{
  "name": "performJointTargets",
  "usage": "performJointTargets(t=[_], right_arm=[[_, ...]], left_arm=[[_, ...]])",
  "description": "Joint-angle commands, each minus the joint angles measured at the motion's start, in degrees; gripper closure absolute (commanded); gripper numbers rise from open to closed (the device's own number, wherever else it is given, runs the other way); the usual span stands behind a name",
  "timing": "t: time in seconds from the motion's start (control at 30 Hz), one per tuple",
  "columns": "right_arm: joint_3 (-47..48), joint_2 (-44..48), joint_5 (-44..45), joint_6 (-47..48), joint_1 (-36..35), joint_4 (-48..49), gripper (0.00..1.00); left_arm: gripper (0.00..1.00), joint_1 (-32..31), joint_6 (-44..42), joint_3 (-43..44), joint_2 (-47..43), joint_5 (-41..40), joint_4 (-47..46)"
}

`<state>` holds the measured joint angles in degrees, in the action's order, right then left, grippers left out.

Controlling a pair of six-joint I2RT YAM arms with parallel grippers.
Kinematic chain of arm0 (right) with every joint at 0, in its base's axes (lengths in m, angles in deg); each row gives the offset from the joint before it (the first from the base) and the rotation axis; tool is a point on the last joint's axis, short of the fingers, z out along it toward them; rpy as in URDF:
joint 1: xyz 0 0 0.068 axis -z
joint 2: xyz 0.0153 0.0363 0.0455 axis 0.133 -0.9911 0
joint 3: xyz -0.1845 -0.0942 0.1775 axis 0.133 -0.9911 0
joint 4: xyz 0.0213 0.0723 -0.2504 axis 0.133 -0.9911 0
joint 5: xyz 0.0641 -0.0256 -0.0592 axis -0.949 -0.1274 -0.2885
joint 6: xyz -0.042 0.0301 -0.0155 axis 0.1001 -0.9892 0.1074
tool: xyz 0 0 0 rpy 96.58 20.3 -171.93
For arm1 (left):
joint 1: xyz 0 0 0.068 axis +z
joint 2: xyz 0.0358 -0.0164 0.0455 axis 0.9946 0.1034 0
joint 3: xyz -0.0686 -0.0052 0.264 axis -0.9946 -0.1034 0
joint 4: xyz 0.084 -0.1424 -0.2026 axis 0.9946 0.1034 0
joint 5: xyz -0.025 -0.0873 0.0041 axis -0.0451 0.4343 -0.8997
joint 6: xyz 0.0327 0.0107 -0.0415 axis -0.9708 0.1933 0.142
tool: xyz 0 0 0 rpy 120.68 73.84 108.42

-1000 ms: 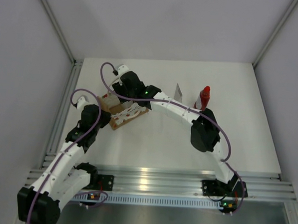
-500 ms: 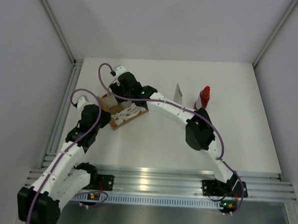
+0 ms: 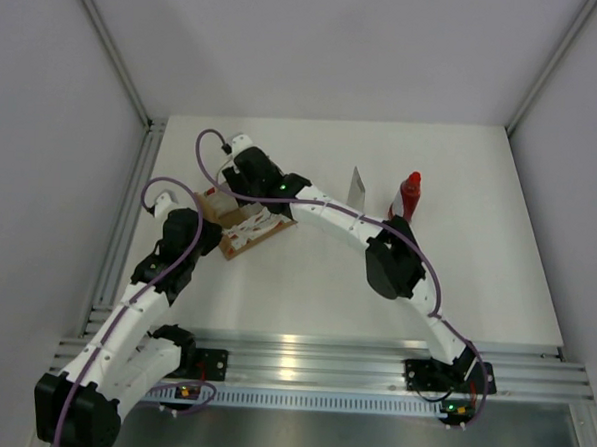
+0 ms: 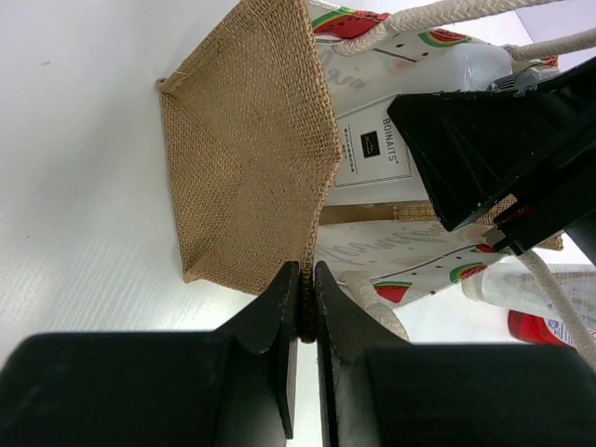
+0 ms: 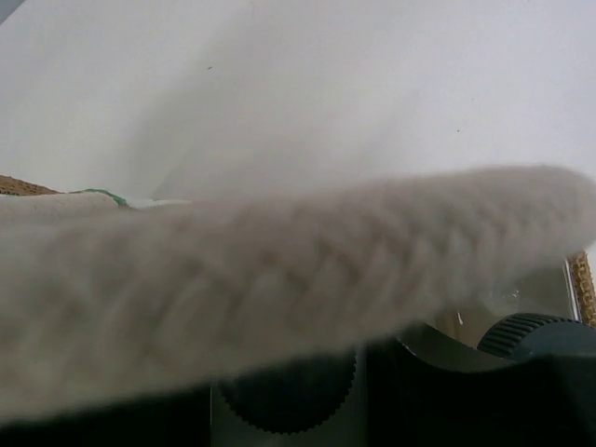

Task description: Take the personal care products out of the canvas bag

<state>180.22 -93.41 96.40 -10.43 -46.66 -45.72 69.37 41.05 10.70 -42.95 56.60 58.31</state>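
Bag [image 4: 251, 149] edge pinched by left gripper [image 4: 303, 298] | right gripper [image 4: 456, 168] inside bag, grip untellable | risk: handle [image 5: 279, 270] snagged, bag dragged

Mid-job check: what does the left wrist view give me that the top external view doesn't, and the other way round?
Left wrist only: the left tool pinched shut on the canvas bag's burlap edge, and a white labelled item inside. Top external only: how far the red bottle and silvery tube out on the table are from the bag. Both: the bag, with the right tool at its mouth.
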Motion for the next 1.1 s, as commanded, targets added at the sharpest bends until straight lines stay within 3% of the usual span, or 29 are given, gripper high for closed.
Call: performJointTargets(t=[0.0,0.23,0.6,1.07], right_arm=[[1.4,-1.1,0.5,-0.1,0.2,0.6,0.67],[0.0,1.7,0.2,0.0,-1.0,2.6,0.99],[-8.4,12.4,-3.9,-2.4,-1.9,12.2,1.0],[-9.5,17.7,-5.9,-0.8,-2.9,13.0,1.0]], left_arm=[[1.0,0.1,-0.6,-0.6,-0.7,-0.6,-1.1],[1.0,0.1,-0.5,-0.7,-0.7,-0.4,-1.0],[1.0,0.1,-0.5,-0.8,-1.2,-0.7,-1.1],[1.0,0.1,-0.3,-1.5,-1.8,-0.8,-1.1]])
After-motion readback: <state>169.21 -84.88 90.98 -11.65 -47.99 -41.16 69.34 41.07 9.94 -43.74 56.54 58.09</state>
